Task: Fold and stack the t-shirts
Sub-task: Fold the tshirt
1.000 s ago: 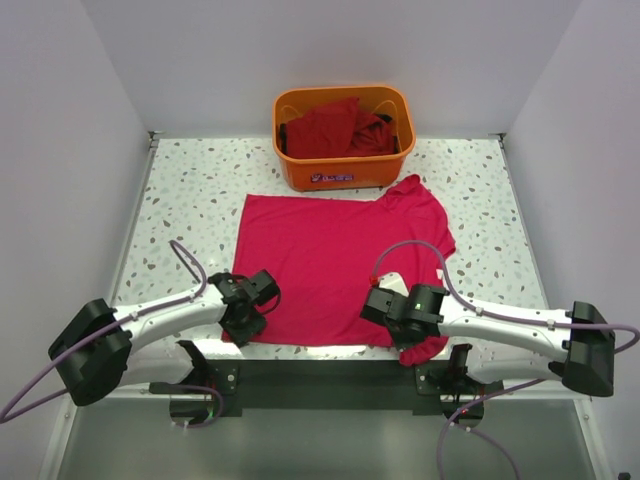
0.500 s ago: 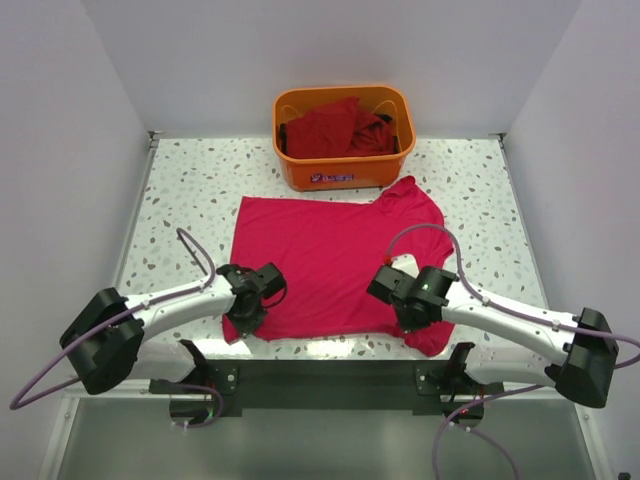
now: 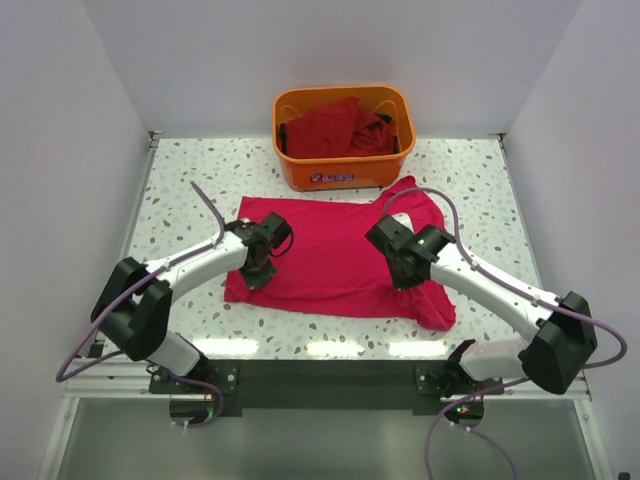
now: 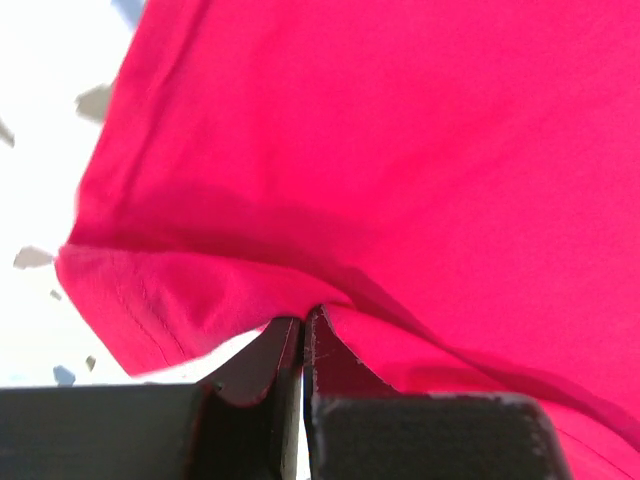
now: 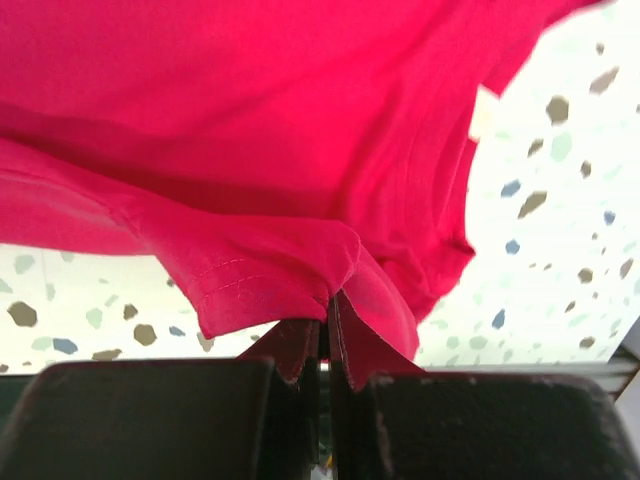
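On the speckled table (image 3: 190, 190), in front of the orange basket (image 3: 300, 172), the bright crimson t-shirt (image 3: 335, 235) lay sideways, its neck seemingly toward the right, though the folds hid it. We found the left tool (image 4: 303, 325) clamped together on a stitched corner at the shirt's left end. The right tool (image 5: 327, 305) was clamped likewise on a seamed edge near the right end. Both pinched points stood over the shirt's middle, with the near part of the cloth rising to them and one sleeve trailing at the near right. Darker red t-shirts (image 3: 325, 128) lay heaped in the basket.

We judged the cloth light, limp and not fragile: it sagged between the two grips and creased wherever it was unsupported. We therefore held that the stitched edges, thicker than the body, gave the surest purchase. Paired holds at matching points, kept well apart and level, would keep a fold line straight.
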